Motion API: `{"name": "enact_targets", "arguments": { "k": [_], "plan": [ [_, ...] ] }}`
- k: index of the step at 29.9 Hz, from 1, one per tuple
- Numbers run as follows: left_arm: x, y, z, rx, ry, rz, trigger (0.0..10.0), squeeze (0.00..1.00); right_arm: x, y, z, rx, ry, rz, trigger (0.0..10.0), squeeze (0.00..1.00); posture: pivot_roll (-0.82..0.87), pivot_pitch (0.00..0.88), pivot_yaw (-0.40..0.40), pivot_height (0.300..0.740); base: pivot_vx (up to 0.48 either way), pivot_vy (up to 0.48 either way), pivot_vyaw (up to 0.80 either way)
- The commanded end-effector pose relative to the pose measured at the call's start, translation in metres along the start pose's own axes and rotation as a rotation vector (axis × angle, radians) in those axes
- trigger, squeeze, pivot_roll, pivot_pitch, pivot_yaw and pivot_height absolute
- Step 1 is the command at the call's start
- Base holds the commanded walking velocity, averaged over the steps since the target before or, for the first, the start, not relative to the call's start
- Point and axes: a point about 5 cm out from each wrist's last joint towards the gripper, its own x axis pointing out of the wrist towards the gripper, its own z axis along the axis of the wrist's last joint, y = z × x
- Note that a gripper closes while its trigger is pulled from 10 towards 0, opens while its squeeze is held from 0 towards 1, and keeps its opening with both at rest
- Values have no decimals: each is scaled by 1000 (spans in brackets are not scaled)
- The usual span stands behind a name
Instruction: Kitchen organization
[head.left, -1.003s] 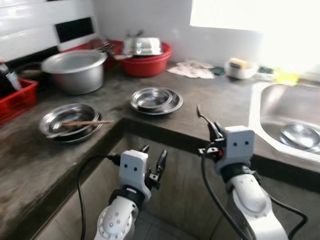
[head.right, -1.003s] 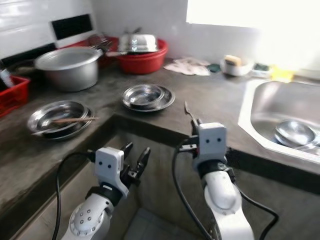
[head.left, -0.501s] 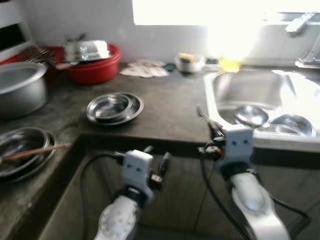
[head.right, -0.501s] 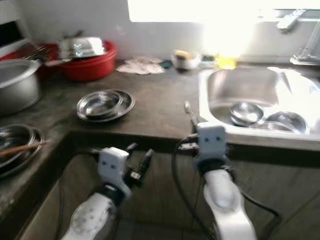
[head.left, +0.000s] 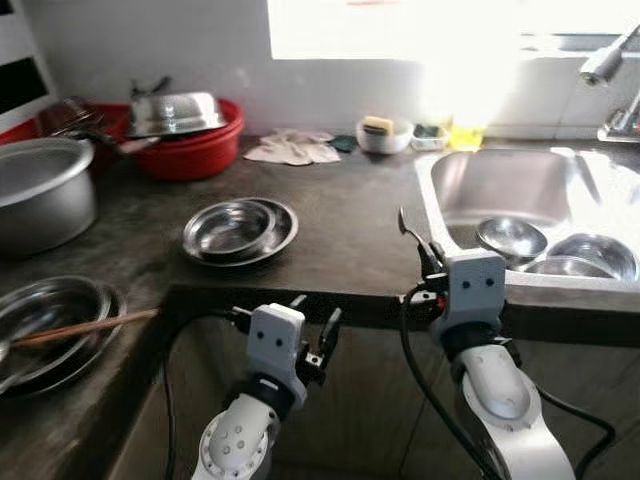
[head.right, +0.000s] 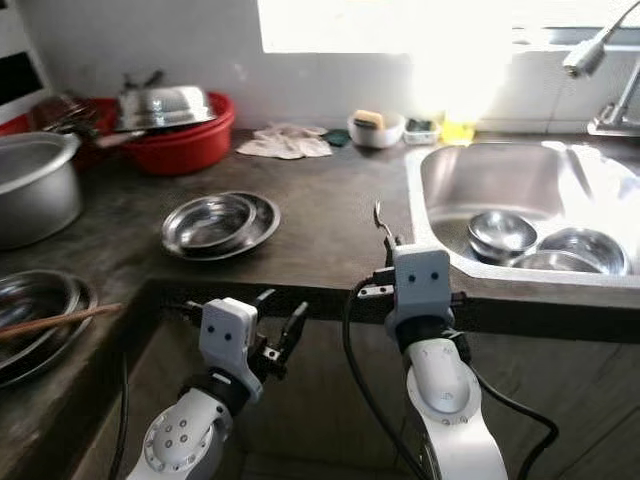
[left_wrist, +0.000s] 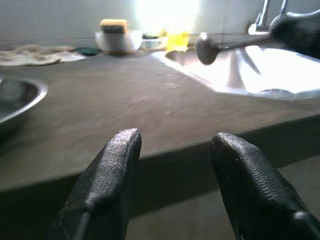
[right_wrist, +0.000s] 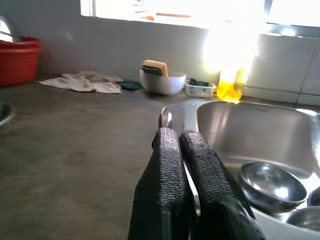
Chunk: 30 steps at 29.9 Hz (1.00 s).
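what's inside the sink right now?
The sink holds steel bowls: one near its left wall and another to its right, with a third rim in front. The front wall hides the basin floor beneath them.

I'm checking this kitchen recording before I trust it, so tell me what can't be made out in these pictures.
- Spoon in the right pincer: its handle is hidden between the closed fingers in the right wrist view.
- Window: blown out by glare in the eye views; nothing beyond it reads.
- Steel plates with the wooden stick: cut off by the left edge.
- Red basin: the steel lid covers its contents.
- Faucet: cut off at the right edge.
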Motion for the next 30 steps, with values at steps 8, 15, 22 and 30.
{"name": "enact_targets", "arguments": {
  "k": [8,15,22,30],
  "plan": [
    [-3,4,-2,46,10,7,10000,0,5,4,6,14,-21,10,10000,0,65,40,25,740,252,-406,0],
    [-2,4,-3,53,9,3,10000,0,8,0,10,10,-38,-5,10000,0,61,31,25,740,253,-404,-644],
    [-1,4,-2,55,1,-5,10000,0,14,-5,16,-11,-64,-3,10000,0,61,27,27,740,293,-376,0],
    [0,4,-2,60,-3,-9,10000,0,26,-16,24,-23,-83,-22,10000,0,59,22,28,740,307,-365,0]
  ]
}}
